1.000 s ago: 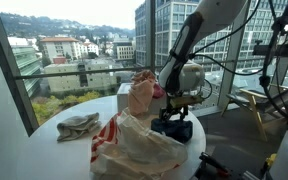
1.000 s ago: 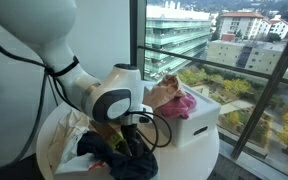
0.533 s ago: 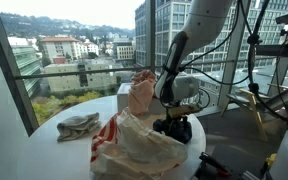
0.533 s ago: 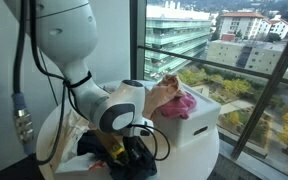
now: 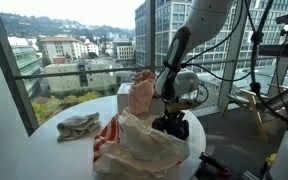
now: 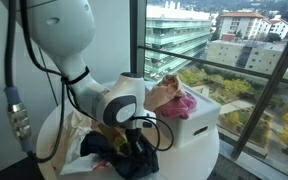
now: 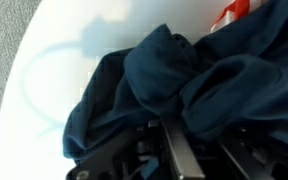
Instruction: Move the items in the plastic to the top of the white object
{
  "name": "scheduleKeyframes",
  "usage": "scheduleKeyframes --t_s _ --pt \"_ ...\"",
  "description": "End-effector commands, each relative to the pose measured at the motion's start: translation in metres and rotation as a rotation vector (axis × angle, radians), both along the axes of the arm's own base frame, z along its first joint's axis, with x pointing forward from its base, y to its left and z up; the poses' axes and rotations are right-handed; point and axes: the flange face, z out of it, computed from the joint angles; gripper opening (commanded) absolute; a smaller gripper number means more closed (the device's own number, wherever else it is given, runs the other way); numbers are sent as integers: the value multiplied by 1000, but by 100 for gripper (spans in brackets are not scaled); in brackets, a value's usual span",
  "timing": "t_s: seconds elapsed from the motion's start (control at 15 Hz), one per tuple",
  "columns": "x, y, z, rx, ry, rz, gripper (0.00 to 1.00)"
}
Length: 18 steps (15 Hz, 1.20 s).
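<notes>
Since 1 second ago the arm (image 5: 184, 45) has sunk and the gripper (image 5: 172, 117) has come down from above the dark blue cloth (image 5: 181, 130) right into its folds. That looks like the start of the next pick-up rather than a carry.

From left to right in an exterior view, a grey cloth (image 5: 78, 125) lies alone on the round white table (image 5: 46, 138), well apart from the rest. Next comes the crumpled plastic bag (image 5: 134, 148) with red stripes, at the near edge. Behind it, farther off, stands the white box (image 5: 123, 97), with a tan cloth (image 5: 140, 93) heaped on top. In the opposite exterior view a pink cloth (image 6: 181, 104) sits beside the tan one, so 2 pieces already seem delivered. Farthest right is the dark blue cloth, bunched on the table and touching the bag's right edge. I cannot tell whether any of it is still inside.

The wrist view shows the gripper (image 7: 174, 150) buried in the dark blue cloth (image 7: 174, 70), with fabric crowding around the fingers (image 7: 184, 155). Whether they are apart or clamped on it cannot be made out there, and both exterior views hide the tips.

If the grip takes, this piece needs a lift and a short move left and far to the box top — loose folds could snag the bag.
</notes>
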Motion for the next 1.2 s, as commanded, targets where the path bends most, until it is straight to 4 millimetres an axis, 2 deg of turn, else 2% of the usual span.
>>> scheduleKeyframes --t_s 0.0,0.33,0.67,0.93,1.13 --pt "12 2 63 -94 -160 -27 13" --pt "36 8 161 -231 -379 -42 13" --pt "44 41 257 -285 -623 -77 13" --pt "57 66 315 -299 -806 -115 13" --pt "88 75 341 -363 -922 -124 13"
